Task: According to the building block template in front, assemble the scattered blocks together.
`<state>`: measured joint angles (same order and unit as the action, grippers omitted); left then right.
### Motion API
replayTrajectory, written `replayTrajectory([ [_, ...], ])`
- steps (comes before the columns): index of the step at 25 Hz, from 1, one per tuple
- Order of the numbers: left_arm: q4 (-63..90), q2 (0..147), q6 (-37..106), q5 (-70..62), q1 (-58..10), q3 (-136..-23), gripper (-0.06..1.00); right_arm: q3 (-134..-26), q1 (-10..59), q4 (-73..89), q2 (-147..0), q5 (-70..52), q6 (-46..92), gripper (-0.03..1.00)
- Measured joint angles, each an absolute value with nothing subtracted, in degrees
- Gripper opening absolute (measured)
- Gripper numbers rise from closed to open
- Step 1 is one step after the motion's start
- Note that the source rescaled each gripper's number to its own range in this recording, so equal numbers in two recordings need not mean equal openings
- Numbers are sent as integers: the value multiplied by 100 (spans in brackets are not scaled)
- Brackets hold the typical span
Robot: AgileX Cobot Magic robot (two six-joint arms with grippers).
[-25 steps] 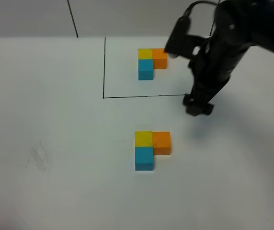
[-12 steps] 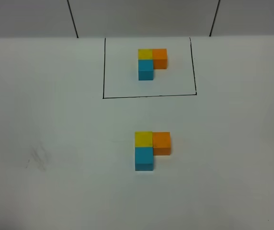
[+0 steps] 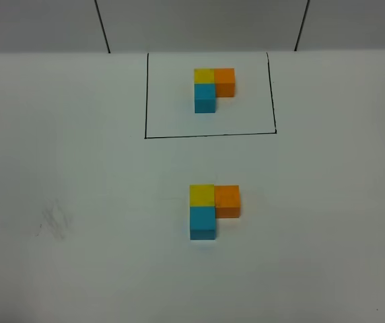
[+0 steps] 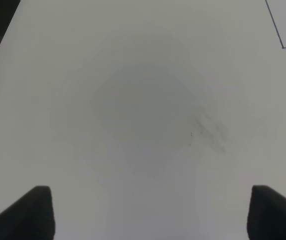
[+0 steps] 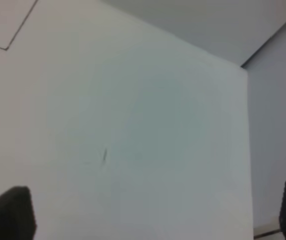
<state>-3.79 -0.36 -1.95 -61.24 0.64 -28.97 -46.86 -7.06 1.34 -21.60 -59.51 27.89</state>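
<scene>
The scattered blocks (image 3: 210, 207) sit joined in an L on the white bench (image 3: 78, 269): yellow behind cyan, orange touching yellow's right side. Farther back, the building block template (image 3: 213, 87) lies inside its drawn black rectangle (image 3: 209, 135) in the same arrangement. Only the high view shows any blocks. My left gripper (image 4: 150, 212) and right gripper (image 5: 155, 212) both have jaws spread wide, released, over bare bench well apart from the blocks, each wrist view catching only a corner of the black line.
</scene>
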Motion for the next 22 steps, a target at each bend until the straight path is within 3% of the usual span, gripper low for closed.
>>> replayTrajectory([
  [6,-379,-36,-195,-6124,64,-2897,65,-4257,-331,156,-1315,-6243,2401,100],
  [22,-379,-36,-195,-6124,64,-2897,65,-3055,-324,717,33,-6586,1464,94],
])
